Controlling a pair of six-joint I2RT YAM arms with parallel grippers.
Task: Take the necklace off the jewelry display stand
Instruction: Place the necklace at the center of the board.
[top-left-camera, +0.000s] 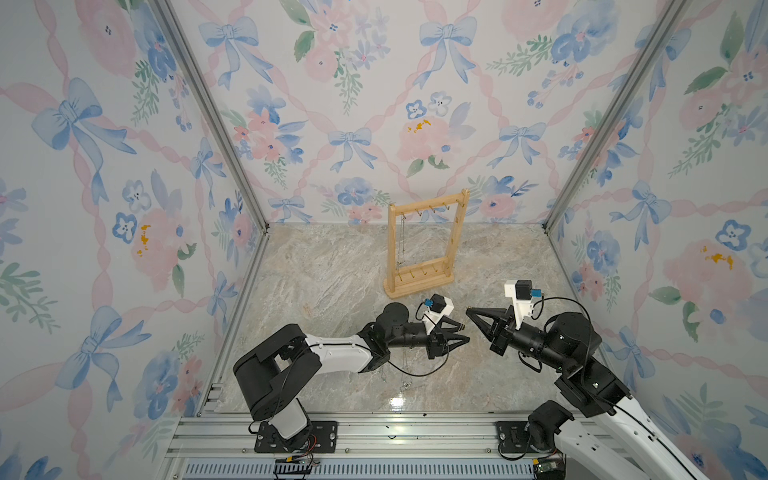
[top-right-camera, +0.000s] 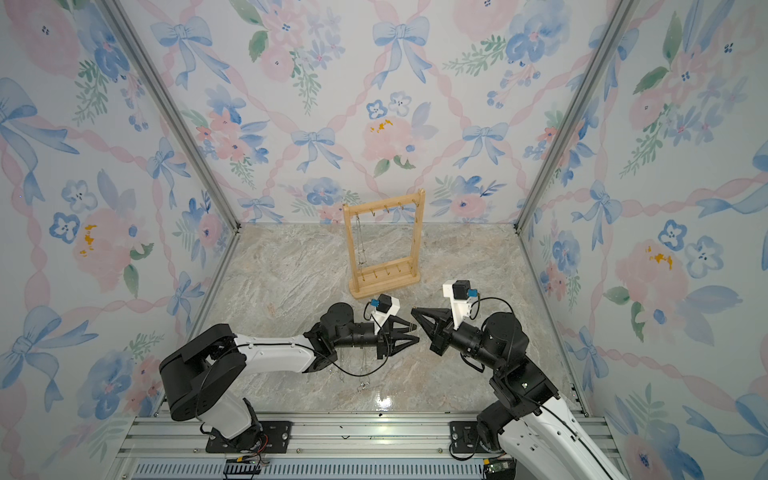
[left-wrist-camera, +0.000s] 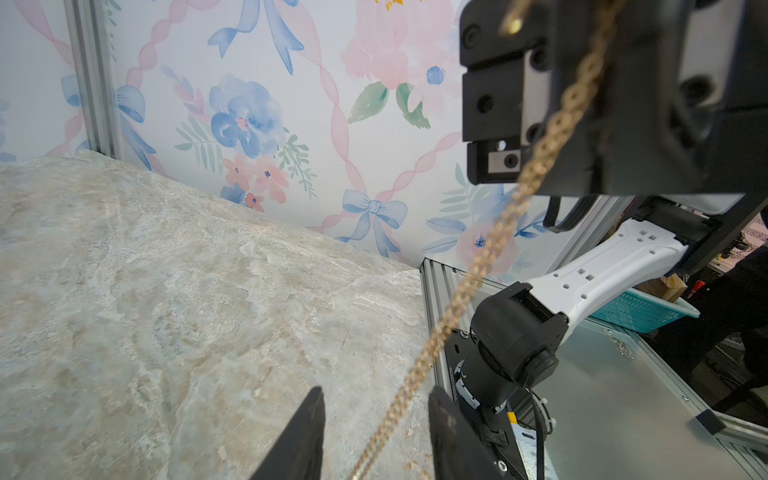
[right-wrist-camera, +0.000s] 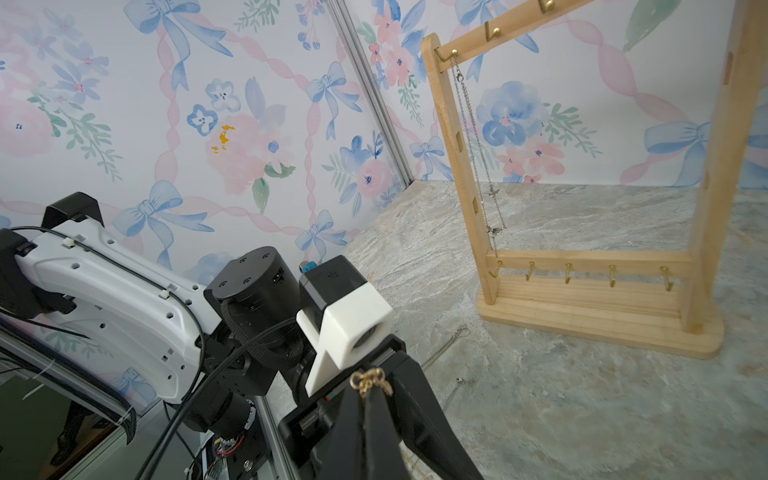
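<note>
The light wooden jewelry display stand (top-left-camera: 419, 286) (top-right-camera: 386, 286) (right-wrist-camera: 598, 320) stands upright near the back wall. A thin silver necklace (top-left-camera: 401, 245) (right-wrist-camera: 478, 158) hangs from its leftmost top hook. In front of the stand, my right gripper (top-left-camera: 468, 311) (right-wrist-camera: 371, 392) is shut on a gold chain necklace, with the clasp sticking out at its tips. That gold chain (left-wrist-camera: 478, 274) slants down from the right gripper and passes between the fingers of my left gripper (top-left-camera: 465, 331) (left-wrist-camera: 376, 392). The left jaws stand apart on either side of the chain without touching it.
Loose silver necklaces (top-left-camera: 401, 384) (right-wrist-camera: 446, 345) lie on the marble tabletop beneath the left forearm. Floral walls close in the left, back and right sides. An aluminium rail (top-left-camera: 395, 432) with both arm bases runs along the front edge.
</note>
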